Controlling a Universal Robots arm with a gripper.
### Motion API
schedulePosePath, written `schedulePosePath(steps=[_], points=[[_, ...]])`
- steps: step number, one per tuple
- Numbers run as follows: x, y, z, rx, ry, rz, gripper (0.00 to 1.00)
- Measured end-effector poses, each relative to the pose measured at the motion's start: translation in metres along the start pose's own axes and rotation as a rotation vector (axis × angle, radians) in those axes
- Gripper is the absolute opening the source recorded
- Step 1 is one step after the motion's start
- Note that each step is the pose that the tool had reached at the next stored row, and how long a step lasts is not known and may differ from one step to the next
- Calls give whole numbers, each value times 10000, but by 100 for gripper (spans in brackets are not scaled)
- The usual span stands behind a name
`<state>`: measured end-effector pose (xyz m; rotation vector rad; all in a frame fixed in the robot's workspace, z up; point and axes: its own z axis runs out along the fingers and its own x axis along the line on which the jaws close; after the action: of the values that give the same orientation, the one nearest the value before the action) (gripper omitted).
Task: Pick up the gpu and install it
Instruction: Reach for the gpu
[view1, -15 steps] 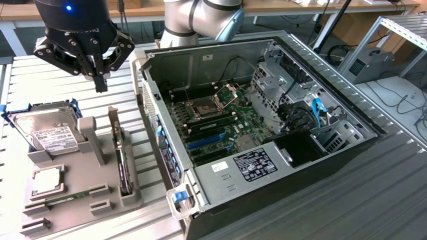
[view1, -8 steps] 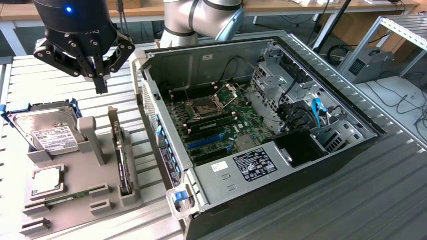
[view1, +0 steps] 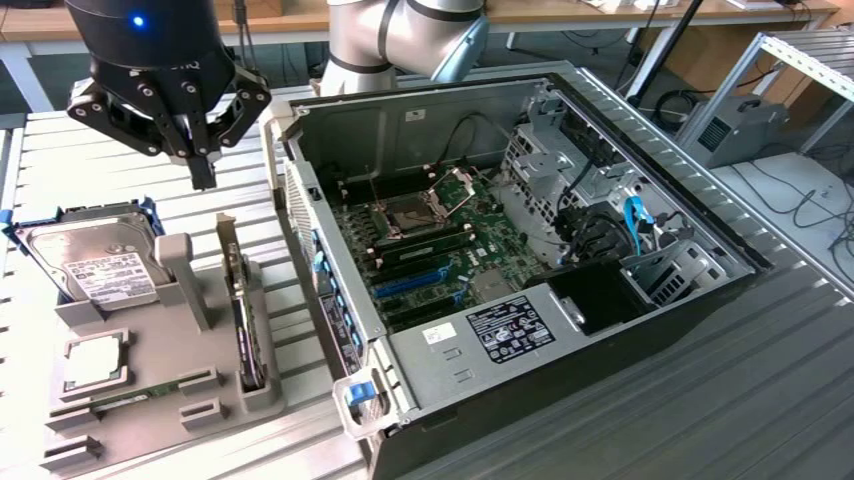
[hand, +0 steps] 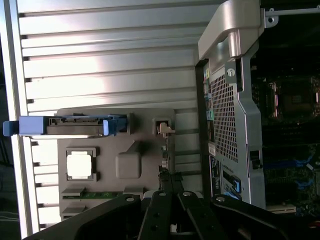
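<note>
The gpu (view1: 242, 305) stands on edge in a slot of the grey holder (view1: 174, 330), its silver bracket pointing up at the far end. In the wrist view the gpu (hand: 163, 129) appears edge-on in the holder (hand: 127, 165). My gripper (view1: 203, 176) hangs high above the gpu, fingers shut together with nothing between them. The wrist view has the shut gripper (hand: 169, 181) over the gpu's slot, apart from the card.
The open PC case (view1: 534, 230) lies on the exterior view's right, its motherboard and blue slots (view1: 414, 282) exposed. The holder also carries a hard drive (view1: 100, 265) in a blue caddy, a square processor (view1: 94, 360) and a memory stick (view1: 134, 392). The slatted table (view1: 747, 400) runs all around.
</note>
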<state>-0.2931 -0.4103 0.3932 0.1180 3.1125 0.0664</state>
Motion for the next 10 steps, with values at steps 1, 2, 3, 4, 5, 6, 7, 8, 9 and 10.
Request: schedulePosePath(steps=[1,2,3,4,5,6,7,8,9,10], points=[[0,-2,0,0,-1,0,11],[0,-5,0,1,0,0,11],[-1,-9,0,3,-1,0,11],[-1,-10,0,3,-1,0,11],[-1,-12,-1,4,0,0,11],[-1,-17,0,6,-1,0,11],[-1,-18,-1,8,0,0,11],[-2,-25,-1,11,-1,0,11],[-2,-31,-1,14,-1,0,11],[-2,-32,-1,15,-1,0,11]])
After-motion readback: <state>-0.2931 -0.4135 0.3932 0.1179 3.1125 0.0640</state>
